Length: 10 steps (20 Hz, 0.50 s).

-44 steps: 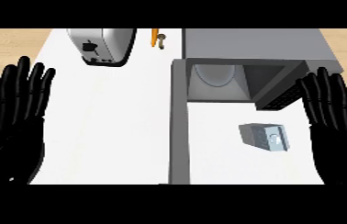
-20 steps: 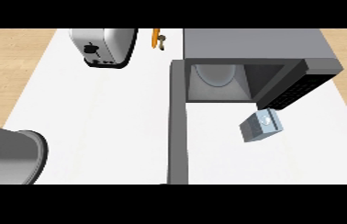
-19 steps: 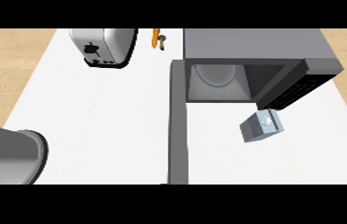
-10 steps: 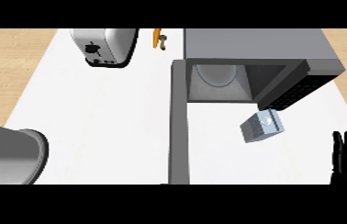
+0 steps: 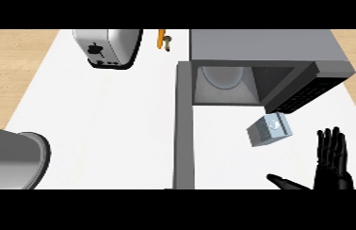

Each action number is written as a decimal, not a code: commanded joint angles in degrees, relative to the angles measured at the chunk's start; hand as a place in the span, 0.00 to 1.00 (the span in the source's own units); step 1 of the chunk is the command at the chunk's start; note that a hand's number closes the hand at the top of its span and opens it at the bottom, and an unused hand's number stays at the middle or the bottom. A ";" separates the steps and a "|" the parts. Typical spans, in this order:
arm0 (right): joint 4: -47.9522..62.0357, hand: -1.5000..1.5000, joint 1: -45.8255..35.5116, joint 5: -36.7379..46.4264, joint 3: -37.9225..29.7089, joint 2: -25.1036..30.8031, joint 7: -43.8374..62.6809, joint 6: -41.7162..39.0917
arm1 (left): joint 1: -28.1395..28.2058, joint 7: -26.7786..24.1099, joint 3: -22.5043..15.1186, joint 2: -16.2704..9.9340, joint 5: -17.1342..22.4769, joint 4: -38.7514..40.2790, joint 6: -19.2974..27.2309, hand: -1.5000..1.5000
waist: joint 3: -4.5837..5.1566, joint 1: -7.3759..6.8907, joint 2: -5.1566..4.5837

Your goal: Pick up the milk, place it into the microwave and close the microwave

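The white worktop (image 5: 111,125) is smooth and flat, with pale wood flooring past its left edge. On it at the upper right sits the grey box of the microwave (image 5: 264,45), its cavity open toward me with a round plate (image 5: 224,77) inside; its door (image 5: 184,125) stands swung out as a long grey slab, cut off at the bottom. The shiny metal toaster (image 5: 106,46) sits at the upper left. At the lower left a rounded grey metal object with a rim comes in, partly out of sight. My right robot hand (image 5: 329,165) rises at the lower right, fingers straight and spread, thumb out, holding nothing. The milk (image 5: 268,129), a small pale blue-grey carton, lies tilted on the worktop just up and left of that hand, apart from it, in front of the microwave's opening. A small orange item (image 5: 163,38) by the toaster is too small to identify.
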State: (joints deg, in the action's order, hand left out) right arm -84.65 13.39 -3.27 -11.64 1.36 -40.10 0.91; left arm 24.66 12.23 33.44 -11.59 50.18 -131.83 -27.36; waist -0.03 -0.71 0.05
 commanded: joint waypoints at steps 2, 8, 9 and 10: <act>18.26 0.00 -7.91 0.08 -4.46 2.38 -8.81 -0.35 | 0.83 2.10 3.84 -1.75 5.27 -1.41 -0.28 0.00 | -0.05 -0.15 -0.07; 33.14 0.00 -15.08 4.01 -5.01 3.29 -16.34 3.51 | 3.59 0.54 3.91 4.10 2.67 -1.44 -6.95 0.00 | -0.02 -0.19 -0.06; 35.64 0.00 -14.42 4.20 -5.44 3.73 -18.89 3.25 | 3.48 0.95 5.32 2.59 4.90 0.15 -7.55 0.00 | -0.02 -0.11 -0.05; 41.02 0.00 -18.46 4.38 -6.51 4.76 -20.36 3.55 | -0.10 4.71 5.09 -2.27 7.82 -2.47 0.27 0.00 | -0.10 -0.13 -0.20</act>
State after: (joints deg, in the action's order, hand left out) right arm -55.49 0.47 -0.23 -16.29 4.53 -53.98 3.15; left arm 26.40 14.07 37.36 -10.74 54.24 -132.10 -30.74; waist -0.07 -0.83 -0.03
